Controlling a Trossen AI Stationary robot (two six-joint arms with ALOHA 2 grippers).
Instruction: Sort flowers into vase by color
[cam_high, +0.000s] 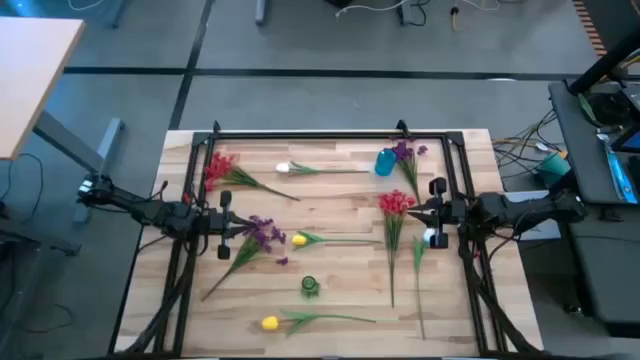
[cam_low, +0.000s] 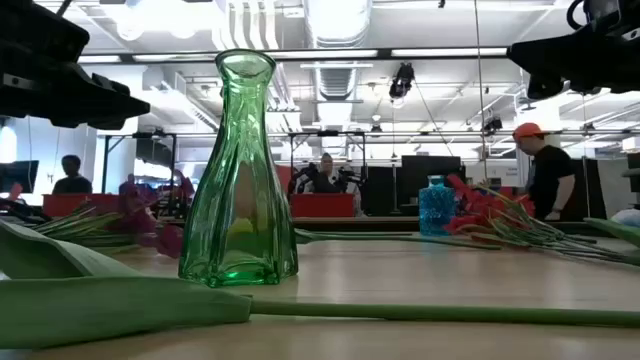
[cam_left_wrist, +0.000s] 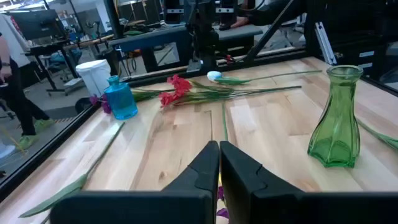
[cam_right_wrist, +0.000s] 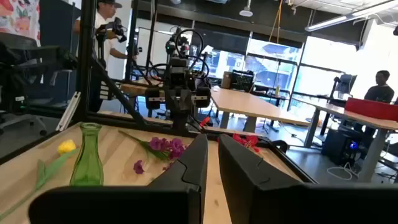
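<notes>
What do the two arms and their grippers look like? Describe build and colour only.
Both arms are dark, slender and jointed, mounted on black frame rails. The left gripper and the right gripper each end in two black, wedge-shaped fingers with flat angular faces. No markings are visible on them.

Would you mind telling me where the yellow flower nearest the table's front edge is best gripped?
I would grip the yellow flower mid-stem, coming straight down from above. It lies flat with its thin stem running sideways toward the right, clear of the green vase, so jaws set across the stem should close cleanly.

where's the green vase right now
In the high view the green vase stands upright near the table's front middle, between two yellow flowers, nothing in it.
</notes>
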